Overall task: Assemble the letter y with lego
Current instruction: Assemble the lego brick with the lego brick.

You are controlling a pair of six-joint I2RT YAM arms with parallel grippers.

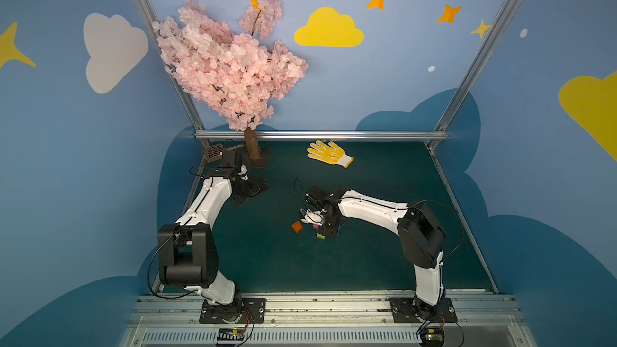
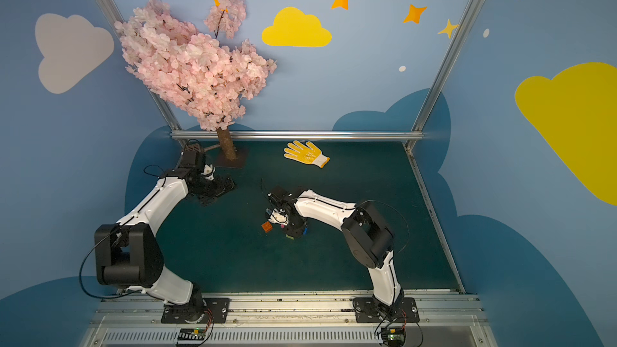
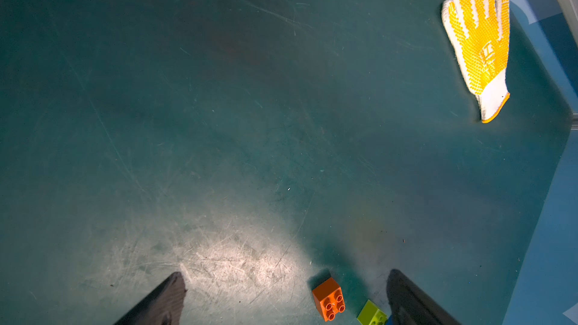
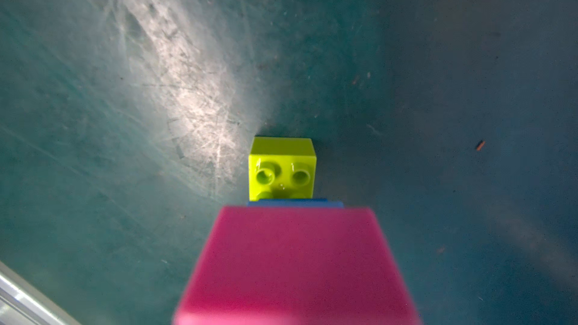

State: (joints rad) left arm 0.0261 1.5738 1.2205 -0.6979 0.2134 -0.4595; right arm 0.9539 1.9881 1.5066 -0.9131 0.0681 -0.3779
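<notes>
My right gripper (image 1: 325,229) reaches down at the mat's middle, shut on a small lego stack. In the right wrist view a blurred pink brick (image 4: 297,261) fills the foreground and hides the fingers. A thin blue edge (image 4: 294,203) shows just beyond it, right against a lime green brick (image 4: 281,167) whose studs face the camera. An orange brick (image 1: 296,226) lies loose on the mat just left of them. My left gripper (image 1: 253,190) hangs open and empty at the back left, far from the bricks. Its wrist view shows the orange brick (image 3: 329,303) and the lime green brick (image 3: 372,314) in the distance.
A yellow dotted glove (image 1: 329,153) lies flat near the back rail. A pink blossom tree (image 1: 252,150) stands on its base plate at the back left, close behind the left arm. Aluminium rails edge the green mat (image 1: 384,262).
</notes>
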